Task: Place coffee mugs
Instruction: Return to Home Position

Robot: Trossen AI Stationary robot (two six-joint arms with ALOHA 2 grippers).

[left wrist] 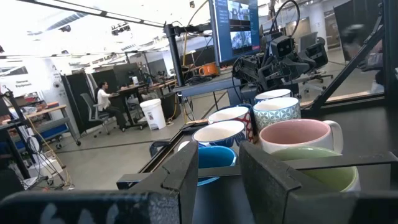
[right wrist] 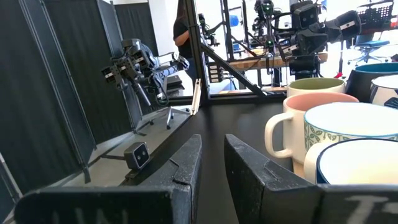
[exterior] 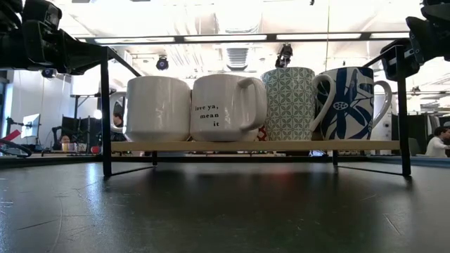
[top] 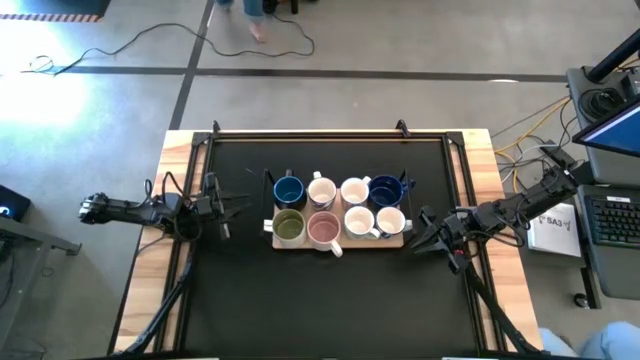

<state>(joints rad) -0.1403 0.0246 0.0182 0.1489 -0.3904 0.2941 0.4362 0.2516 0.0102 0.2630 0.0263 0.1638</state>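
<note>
Right gripper [top: 425, 237] toward the bench [top: 320, 300] right edge, left gripper [top: 222, 207] toward left edge, fingers on both narrowly parted, empty. Between them, mid-bench, eight coffee mugs [top: 357, 220] on wooden board [top: 372, 243]: olive green mug [top: 289, 228], pink mug [top: 323, 229] in near row, blue mugs [top: 288, 190] at far row's ends.

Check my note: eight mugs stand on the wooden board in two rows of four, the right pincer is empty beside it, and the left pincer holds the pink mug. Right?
One slip: the left pincer holds nothing. The high view shows it open beside the wooden board, and the pink mug stands on that board next to the olive green mug. The rest holds.
</note>
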